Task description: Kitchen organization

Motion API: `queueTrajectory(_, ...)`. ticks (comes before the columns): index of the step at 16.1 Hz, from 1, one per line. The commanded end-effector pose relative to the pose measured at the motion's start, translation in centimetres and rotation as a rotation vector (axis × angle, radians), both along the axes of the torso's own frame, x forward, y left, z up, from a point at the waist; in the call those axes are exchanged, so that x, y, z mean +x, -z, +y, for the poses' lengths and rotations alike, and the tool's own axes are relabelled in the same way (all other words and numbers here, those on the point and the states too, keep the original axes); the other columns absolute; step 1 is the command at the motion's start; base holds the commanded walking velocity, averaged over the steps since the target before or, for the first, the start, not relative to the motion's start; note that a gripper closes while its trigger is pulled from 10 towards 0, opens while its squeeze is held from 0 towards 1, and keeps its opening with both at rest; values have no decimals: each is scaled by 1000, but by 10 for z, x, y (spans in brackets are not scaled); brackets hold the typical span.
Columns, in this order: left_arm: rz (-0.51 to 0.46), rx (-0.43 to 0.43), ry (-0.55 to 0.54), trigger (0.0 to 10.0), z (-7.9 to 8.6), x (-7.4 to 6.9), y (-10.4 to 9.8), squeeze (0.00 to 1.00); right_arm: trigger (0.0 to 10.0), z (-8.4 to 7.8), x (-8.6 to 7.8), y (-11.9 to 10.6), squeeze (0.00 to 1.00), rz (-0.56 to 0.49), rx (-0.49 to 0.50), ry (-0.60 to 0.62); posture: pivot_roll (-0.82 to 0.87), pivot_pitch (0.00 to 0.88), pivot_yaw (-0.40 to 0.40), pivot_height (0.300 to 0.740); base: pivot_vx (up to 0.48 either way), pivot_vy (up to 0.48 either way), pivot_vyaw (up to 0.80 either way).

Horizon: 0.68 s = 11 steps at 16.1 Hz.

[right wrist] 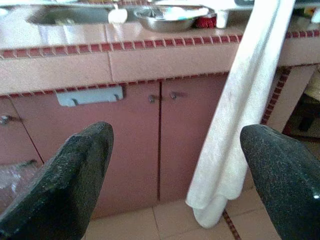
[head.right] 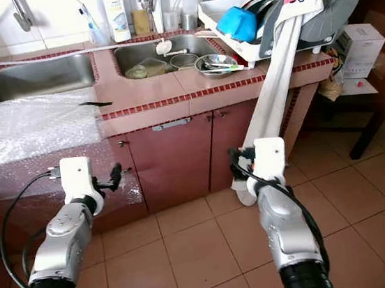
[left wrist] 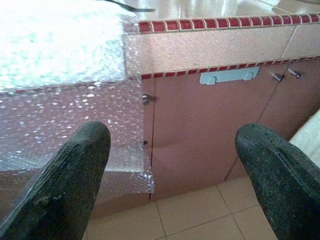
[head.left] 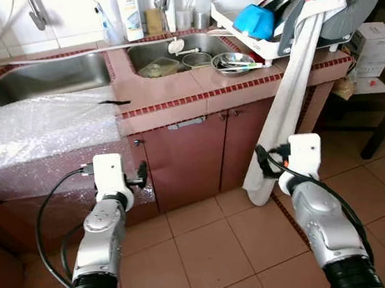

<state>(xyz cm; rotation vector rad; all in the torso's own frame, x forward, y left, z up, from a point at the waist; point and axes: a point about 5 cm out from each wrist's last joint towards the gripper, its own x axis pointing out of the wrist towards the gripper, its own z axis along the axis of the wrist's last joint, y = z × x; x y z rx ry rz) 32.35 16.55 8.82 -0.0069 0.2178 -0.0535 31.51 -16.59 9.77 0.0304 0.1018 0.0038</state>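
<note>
My two arms are silver, built of rounded metal segments with black ribbed collars nearest my body. Each wrist carries a white boxy camera housing: one on the left arm [head.left: 108,174], one on the right arm [head.left: 305,155]. Black cables loop from each housing down along the forearm; a small orange spot sits by the right one. The left gripper [left wrist: 175,175] and right gripper [right wrist: 177,175] each have two thick black fingers with a rough, grainy surface and rounded tips.
</note>
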Motion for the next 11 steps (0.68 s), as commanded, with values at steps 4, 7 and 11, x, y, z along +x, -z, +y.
queueTrajectory(4,-15,-7,15,10000,-6,3,-7,0,10000,-10,0,0,0,0,-3,38,35,0,-9,740,0,328,0)
queueTrajectory(7,-9,-15,9,10000,-8,3,-7,0,10000,-16,2,-3,0,-10,0,66,29,0,-2,740,0,480,0)
queueTrajectory(11,-38,-5,28,10000,-16,4,-11,0,10000,-23,3,-4,0,-13,-1,96,26,0,2,740,0,315,0)
